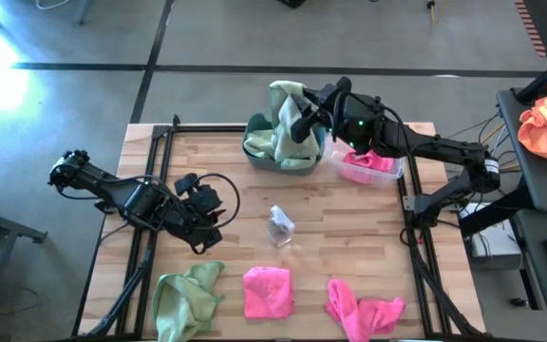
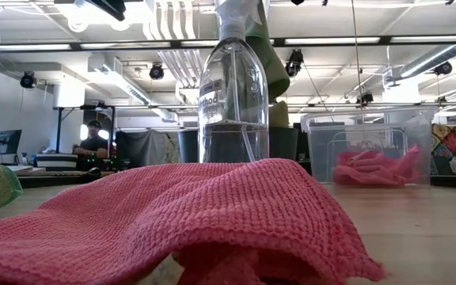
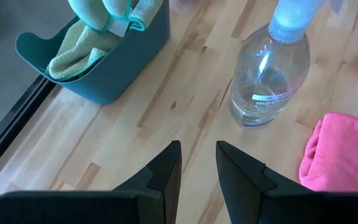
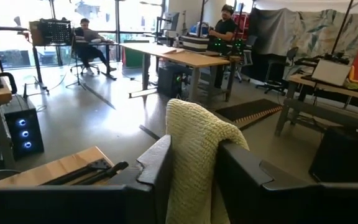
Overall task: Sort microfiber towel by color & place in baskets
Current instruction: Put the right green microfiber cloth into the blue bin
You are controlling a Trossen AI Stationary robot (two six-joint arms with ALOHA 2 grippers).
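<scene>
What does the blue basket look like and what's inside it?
The blue basket is a dark teal plastic tub with smooth walls and a curved rim, standing upright at the table's far edge, beside the clear basket. Light green towels fill it. One more green towel hangs above, between the right claw fingers.

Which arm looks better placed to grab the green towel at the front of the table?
The left, probably. Its gripper hangs empty just behind the front green towel, jaws slightly apart. The right gripper is over the teal basket at the far edge, a green towel between its jaws.
</scene>
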